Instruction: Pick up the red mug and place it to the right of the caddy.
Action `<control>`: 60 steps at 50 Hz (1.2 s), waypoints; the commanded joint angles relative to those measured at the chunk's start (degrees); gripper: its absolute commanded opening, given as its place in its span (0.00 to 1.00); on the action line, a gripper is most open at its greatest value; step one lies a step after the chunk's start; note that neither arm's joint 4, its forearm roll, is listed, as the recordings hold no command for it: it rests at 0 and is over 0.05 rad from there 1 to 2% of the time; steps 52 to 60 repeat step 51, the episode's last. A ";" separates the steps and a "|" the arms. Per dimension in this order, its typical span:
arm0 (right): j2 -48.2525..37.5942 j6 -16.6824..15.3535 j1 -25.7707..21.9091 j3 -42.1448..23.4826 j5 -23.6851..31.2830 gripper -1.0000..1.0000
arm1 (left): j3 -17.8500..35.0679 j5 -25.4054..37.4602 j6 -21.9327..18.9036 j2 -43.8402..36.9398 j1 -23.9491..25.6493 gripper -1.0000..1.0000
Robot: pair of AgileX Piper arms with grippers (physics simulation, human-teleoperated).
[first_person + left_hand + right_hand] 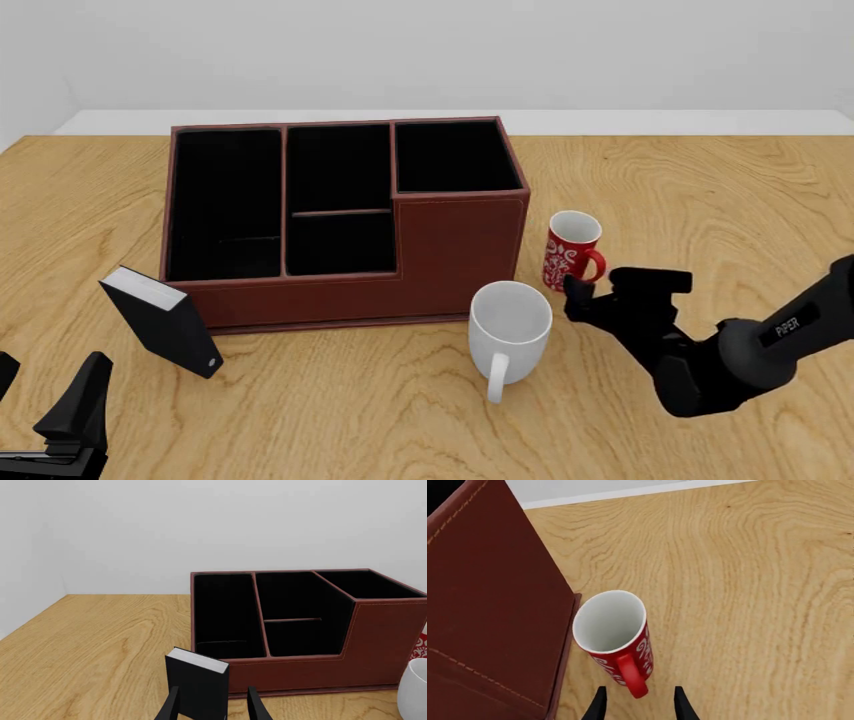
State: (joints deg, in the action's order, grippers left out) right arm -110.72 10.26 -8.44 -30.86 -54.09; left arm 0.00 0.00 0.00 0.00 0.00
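I see the red mug [573,250] standing upright on the table [747,200], just right of the caddy [454,250], almost against its right wall, handle toward me. My right gripper [577,295] sits just near of that handle, fingers spread and empty. The white mug [510,325] crowds the near left, while bare wood lies open to the right and far side. My left gripper [47,405] is spread too, near the black box [160,320].

Red mug [573,249] had white swirls and white inside, caddy [454,240] was dark reddish-brown with black lining.
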 commanded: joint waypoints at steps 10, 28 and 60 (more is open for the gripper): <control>17.45 -0.13 -3.59 9.72 6.02 1.00 | 0.00 0.00 0.00 0.00 0.00 1.00; 36.04 -1.70 -2.94 17.76 15.28 1.00 | 0.00 0.00 0.00 0.00 0.00 1.00; 61.20 -1.40 -5.05 21.25 33.98 1.00 | 0.00 0.00 0.00 0.00 0.00 1.00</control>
